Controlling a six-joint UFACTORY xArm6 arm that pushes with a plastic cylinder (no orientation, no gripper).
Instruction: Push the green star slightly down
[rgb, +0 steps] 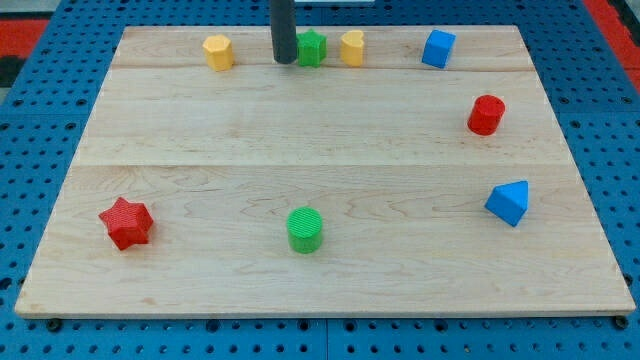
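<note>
The green star (313, 47) sits near the view's top edge of the wooden board (320, 130), a little left of centre. My tip (284, 60) stands right at the star's left side, touching or nearly touching it. The dark rod rises from there out of the view's top. A yellow heart-like block (352, 47) sits close on the star's right side.
A yellow hexagon block (218, 51) is at the top left. A blue cube (437, 48) is at the top right. A red cylinder (486, 115) and a blue wedge (508, 202) are on the right. A green cylinder (305, 230) and a red star (126, 222) are near the bottom.
</note>
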